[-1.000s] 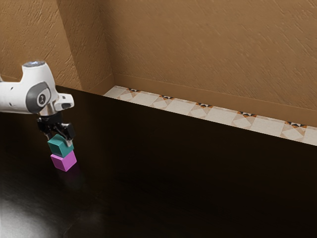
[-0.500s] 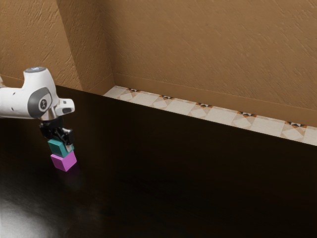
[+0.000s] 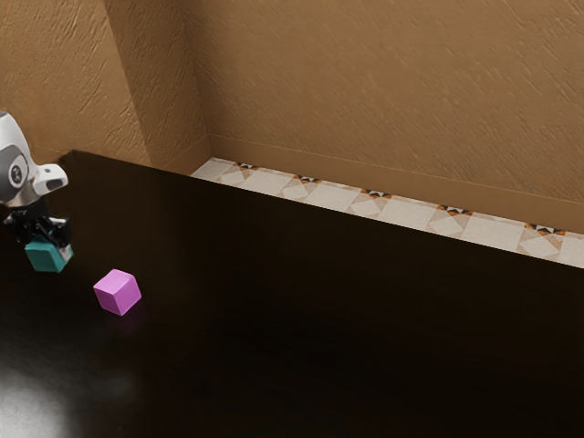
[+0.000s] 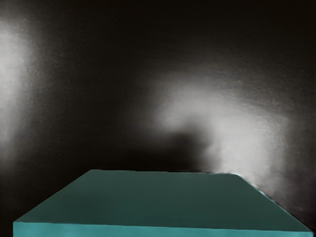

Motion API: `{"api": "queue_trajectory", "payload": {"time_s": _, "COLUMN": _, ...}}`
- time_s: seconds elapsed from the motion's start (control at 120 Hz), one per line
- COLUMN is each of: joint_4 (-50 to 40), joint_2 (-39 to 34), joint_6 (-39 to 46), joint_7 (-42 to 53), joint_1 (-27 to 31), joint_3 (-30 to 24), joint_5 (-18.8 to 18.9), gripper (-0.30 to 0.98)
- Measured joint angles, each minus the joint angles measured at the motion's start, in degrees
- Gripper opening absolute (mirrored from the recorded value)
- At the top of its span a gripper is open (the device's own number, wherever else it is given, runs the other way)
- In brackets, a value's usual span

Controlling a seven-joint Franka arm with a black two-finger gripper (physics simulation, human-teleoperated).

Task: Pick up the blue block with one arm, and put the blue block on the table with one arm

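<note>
One blue block [image 3: 46, 257] is pinched in the tool [image 3: 43, 245], at the exterior view's left, apart from the pink block [image 3: 118, 293]. Placing seems in hand: next, ease it down level until the bench [image 3: 319, 319] bears it, then let go.

The block [image 3: 46, 258] is teal, the cube [image 3: 116, 293] pink, the table [image 3: 319, 319] black, the tiles [image 3: 339, 199] patterned.

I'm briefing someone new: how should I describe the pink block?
Find the black table in front of the brown wall, then look toward the exterior view's left. The pink block is the small cube sitting alone on the tabletop, while its neighbour, the teal block, is gripped by the tool.
</note>
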Motion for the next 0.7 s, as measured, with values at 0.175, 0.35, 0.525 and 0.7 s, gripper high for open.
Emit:
{"api": "queue_trajectory", "payload": {"time_s": 0.175, "joint_4": 2.5, "joint_2": 6.1, "joint_6": 0.0, "joint_7": 0.2, "joint_1": 1.6, "joint_3": 0.1, "joint_5": 0.1, "gripper": 0.45}}
{"api": "queue_trajectory", "payload": {"time_s": 0.35, "joint_4": 2.9, "joint_2": 0.5, "joint_6": -0.9, "joint_7": 0.5, "joint_1": 1.6, "joint_3": -0.5, "joint_5": -0.2, "gripper": 0.58}}
{"api": "queue_trajectory", "payload": {"time_s": 0.525, "joint_4": 10.7, "joint_2": -17.7, "joint_6": -17.5, "joint_7": 6.7, "joint_1": -17.7, "joint_3": 2.9, "joint_5": -2.9, "gripper": 0.64}}
{"api": "queue_trajectory", "payload": {"time_s": 0.7, "joint_4": 21.7, "joint_2": -12.7, "joint_6": -36.3, "joint_7": 15.0, "joint_1": -49.6, "joint_3": 10.8, "joint_5": -2.4, "gripper": 0.67}}
